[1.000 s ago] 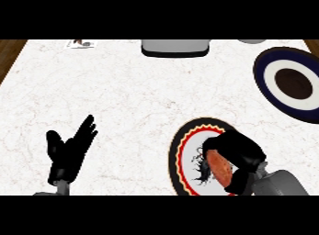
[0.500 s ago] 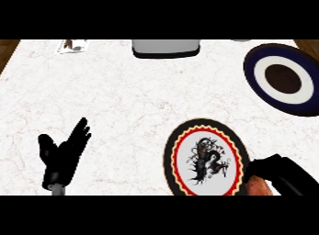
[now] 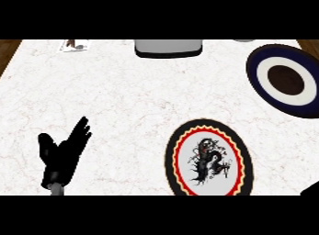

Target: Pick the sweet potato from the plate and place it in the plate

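While the left hand rests open, two plates sit apart.

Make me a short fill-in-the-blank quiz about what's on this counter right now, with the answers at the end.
1. The plate with the red scalloped ring has a black ____ figure painted in its middle.
2. The dark blue plate lies near the counter's far ____ corner.
3. The left hand rests with its fingers ____.
4. The grey box sits at the counter's ____ edge.

Missing words: dragon; right; open; far
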